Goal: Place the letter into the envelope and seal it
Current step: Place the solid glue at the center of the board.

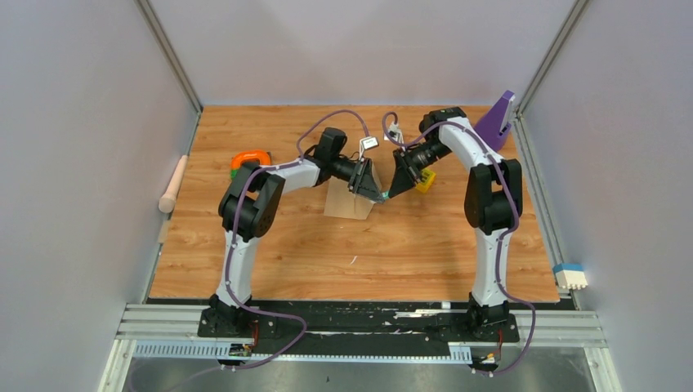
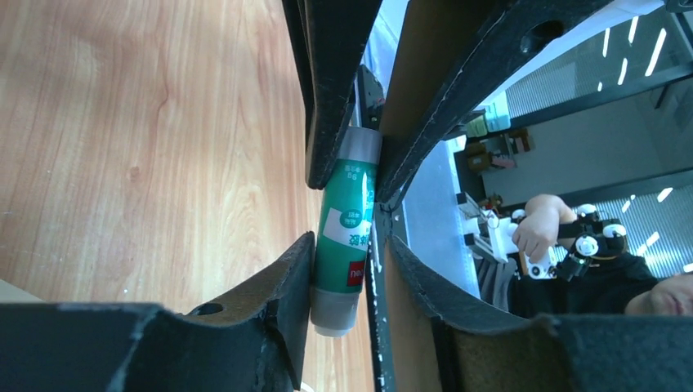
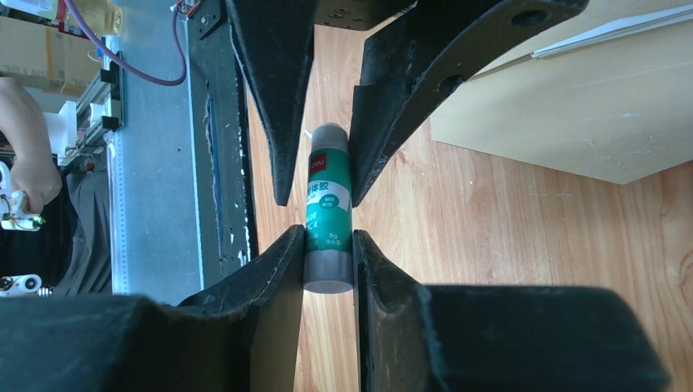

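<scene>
Right fingers [image 3: 261, 286] clamp one end of a glue stick [image 3: 328, 204]. Left fingers [image 2: 286, 278] sit half open around the other end; cannot tell if they grip it. The envelope [image 3: 556, 106] lies on the table [image 3: 490, 245], with the letter [image 3: 588, 33] showing as a white edge. Judgement: letter likely inserted; gluing and sealing are left.

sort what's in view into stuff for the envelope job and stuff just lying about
for the job: envelope, glue stick, letter, only a white edge showing

lying about: orange thing, yellow block, purple piece, wooden stick, white and blue block
</scene>
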Robot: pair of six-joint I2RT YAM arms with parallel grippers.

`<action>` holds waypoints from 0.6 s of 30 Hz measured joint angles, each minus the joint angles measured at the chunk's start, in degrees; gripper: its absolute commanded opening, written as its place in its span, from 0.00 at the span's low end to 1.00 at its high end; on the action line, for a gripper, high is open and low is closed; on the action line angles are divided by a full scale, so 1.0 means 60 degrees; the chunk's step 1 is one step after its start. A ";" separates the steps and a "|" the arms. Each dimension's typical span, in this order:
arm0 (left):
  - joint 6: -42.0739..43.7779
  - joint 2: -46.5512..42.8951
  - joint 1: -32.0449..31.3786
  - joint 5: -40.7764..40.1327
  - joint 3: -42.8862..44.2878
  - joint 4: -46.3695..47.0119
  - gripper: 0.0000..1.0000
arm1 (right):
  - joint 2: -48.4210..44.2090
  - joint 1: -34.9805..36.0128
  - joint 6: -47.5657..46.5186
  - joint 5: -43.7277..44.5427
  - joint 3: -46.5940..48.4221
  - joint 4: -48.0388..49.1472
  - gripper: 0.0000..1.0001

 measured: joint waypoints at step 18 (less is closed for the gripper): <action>0.1144 -0.0026 0.0969 -0.0860 0.0554 -0.1792 0.20 | -0.0262 -0.0131 0.1009 0.0601 0.0084 0.0790 1.00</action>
